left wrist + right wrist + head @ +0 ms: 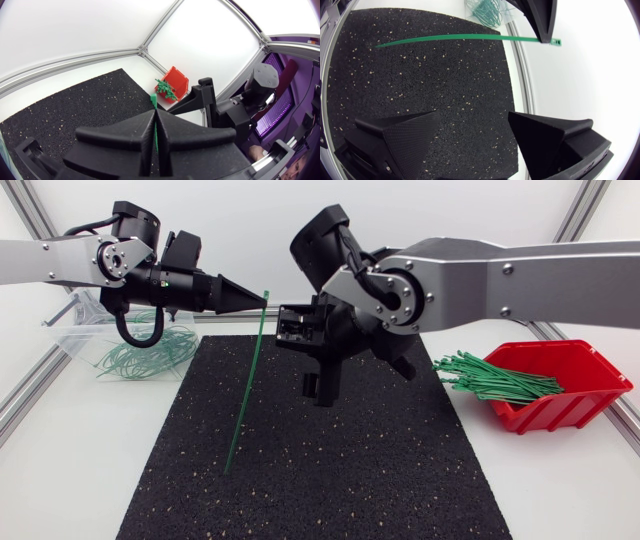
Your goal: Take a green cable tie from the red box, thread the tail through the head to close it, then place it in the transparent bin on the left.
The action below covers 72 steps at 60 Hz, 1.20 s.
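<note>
Risks from here:
- The left end effector (258, 302) is clenched on the green cable tie (245, 385) right below its head. The whole tail hangs free, so I expect it to flex or swing away if the right end effector (474, 114) nudges it before pinching.
- Single pinch point near the head: the tie can pivot in the grip and leave the head slot facing the wrong way for threading.
- Little of the head sticks out past the left fingertips. Feeding the tail in there brings the two end effectors close, so there's a collision risk.
- I can't tell if the tail tip touches the black mat (350, 480). If it does, lowering would buckle it.

Positions, head view:
- The tie runs from the left fingertips down towards 7 o'clock over the mat.
- The right end effector is released, fingers wide apart and nothing between them. The tie is at its 9 o'clock, near but apart.
- In the right wrist view the tie lies crosswise, well ahead of the fingers.
- The red box (575, 395), with spare ties, is at 3 o'clock on the desk.
- The transparent bin (70, 330) is at 10 o'clock.
</note>
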Available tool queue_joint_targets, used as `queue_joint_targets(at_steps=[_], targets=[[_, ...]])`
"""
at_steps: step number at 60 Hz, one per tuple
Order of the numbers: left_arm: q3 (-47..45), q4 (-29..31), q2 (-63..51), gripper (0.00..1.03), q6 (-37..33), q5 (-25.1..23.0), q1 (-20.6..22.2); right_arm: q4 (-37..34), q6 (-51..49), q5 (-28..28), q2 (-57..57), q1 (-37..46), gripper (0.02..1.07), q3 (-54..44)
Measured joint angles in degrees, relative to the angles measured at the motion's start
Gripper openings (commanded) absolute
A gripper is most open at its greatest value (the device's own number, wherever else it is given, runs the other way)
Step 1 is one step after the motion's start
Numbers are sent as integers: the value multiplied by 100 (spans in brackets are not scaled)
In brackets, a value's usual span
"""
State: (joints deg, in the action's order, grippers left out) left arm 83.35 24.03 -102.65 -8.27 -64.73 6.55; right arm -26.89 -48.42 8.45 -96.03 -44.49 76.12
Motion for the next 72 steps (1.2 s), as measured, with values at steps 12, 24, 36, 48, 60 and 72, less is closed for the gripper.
queue_joint_targets(at_steps=[12,24,36,48,60,72], targets=[[306,533,-337,3,-415,4,0,1283,-966,369,2,-448,102,-684],[326,597,-428,3,-531,2,-2,2063,-1764,452,0,-802,102,-1263],[420,647,-555,3,-531,7,-17,3134,-2544,494,2,-1023,102,-1853],[516,734,-627,3,-533,4,-17,4247,-3403,492,-13,-1272,102,-2411],[522,745,-647,3,-533,4,-81,4966,-4063,494,-271,-1432,96,-2573],[522,796,-704,3,-533,7,-116,5261,-4428,494,-614,-1539,87,-2605]])
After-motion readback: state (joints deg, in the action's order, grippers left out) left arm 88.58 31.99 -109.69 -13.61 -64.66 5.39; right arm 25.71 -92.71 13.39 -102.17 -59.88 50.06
